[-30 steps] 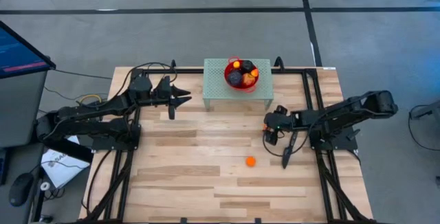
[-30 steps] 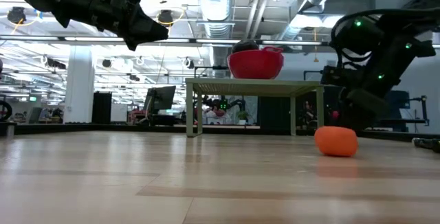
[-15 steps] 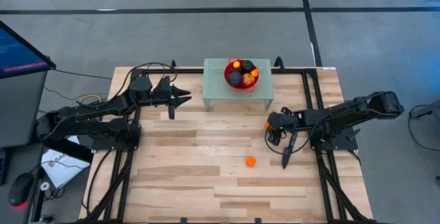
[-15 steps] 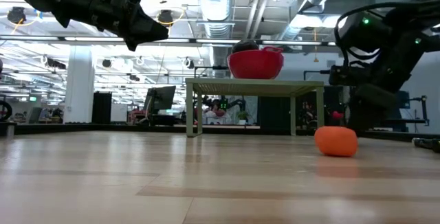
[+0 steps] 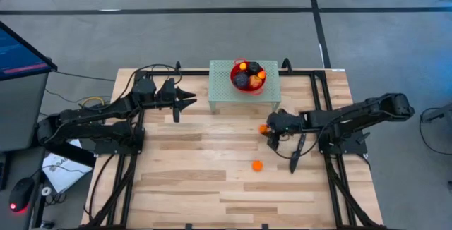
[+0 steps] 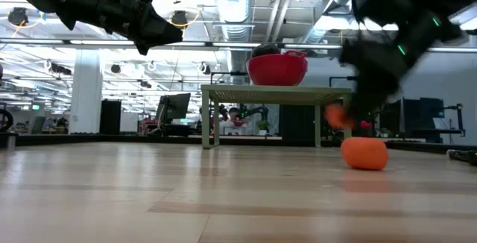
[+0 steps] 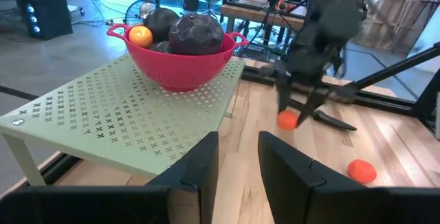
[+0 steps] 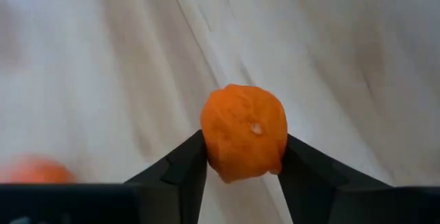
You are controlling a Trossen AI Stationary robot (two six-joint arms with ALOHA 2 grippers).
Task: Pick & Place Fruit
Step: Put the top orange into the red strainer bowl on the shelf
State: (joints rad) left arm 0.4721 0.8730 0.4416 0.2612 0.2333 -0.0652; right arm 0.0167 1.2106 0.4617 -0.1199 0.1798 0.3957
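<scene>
My overhead camera straight down on the pale wooden plank tabletop (image 5: 198, 166), my low camera level across it, left wrist facing the red opaque bowl (image 7: 180, 62) both share, right wrist close above planks.

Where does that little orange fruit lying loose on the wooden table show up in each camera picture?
High view: loose orange fruit, near the table's middle.
Low view: on the wood at right.
Left wrist view: lower right.
Right wrist view: blurred at the lower-left edge.
Shared landmark: red bowl.
</scene>
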